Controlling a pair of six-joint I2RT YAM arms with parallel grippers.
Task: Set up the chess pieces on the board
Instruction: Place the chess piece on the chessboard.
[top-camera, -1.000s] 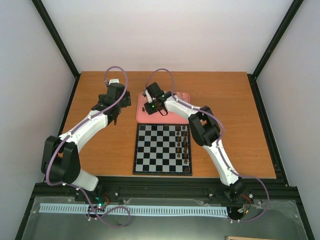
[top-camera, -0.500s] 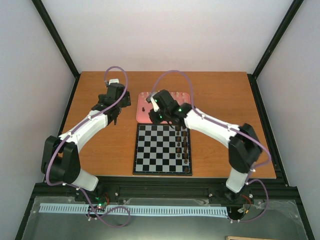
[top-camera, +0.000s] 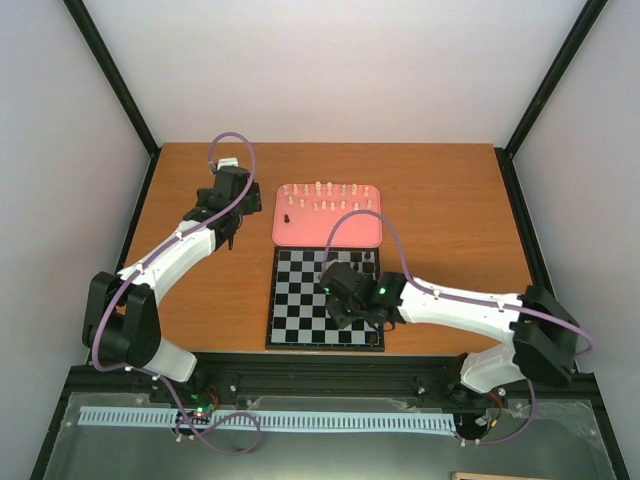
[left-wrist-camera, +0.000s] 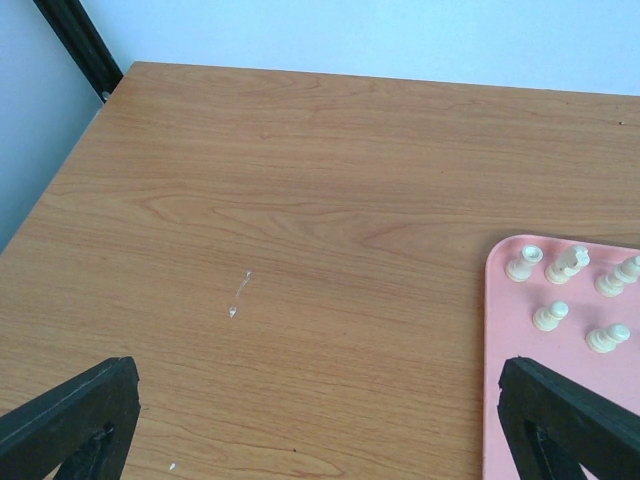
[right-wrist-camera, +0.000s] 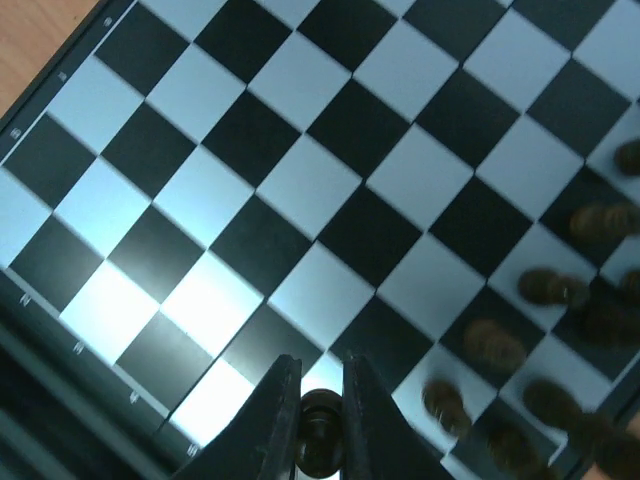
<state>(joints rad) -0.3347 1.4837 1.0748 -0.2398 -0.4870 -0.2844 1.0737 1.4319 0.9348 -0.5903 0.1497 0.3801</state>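
The black-and-white board (top-camera: 300, 300) lies in front of a pink tray (top-camera: 366, 234). My right gripper (top-camera: 338, 306) hangs low over the board's near right part, shut on a dark chess piece (right-wrist-camera: 320, 443) pinched between its fingers (right-wrist-camera: 281, 420). More dark pieces (right-wrist-camera: 545, 288) stand blurred in rows along the board's right side, and some (top-camera: 364, 264) show beyond the arm. Cream pieces (top-camera: 322, 188) and one dark piece (top-camera: 287, 217) stand on the tray. My left gripper (left-wrist-camera: 318, 440) is open over bare table left of the tray (left-wrist-camera: 510, 340), empty.
Cream pieces (left-wrist-camera: 550, 316) stand at the tray's far-left corner, close to my left gripper's right finger (left-wrist-camera: 565, 420). The right arm (top-camera: 460, 305) lies across the board's right edge. Black frame posts (top-camera: 150, 190) border the wooden table (top-camera: 450, 200).
My right arm has swung from the pink tray down to the near part of the board, carrying a dark piece. The left arm has not moved.
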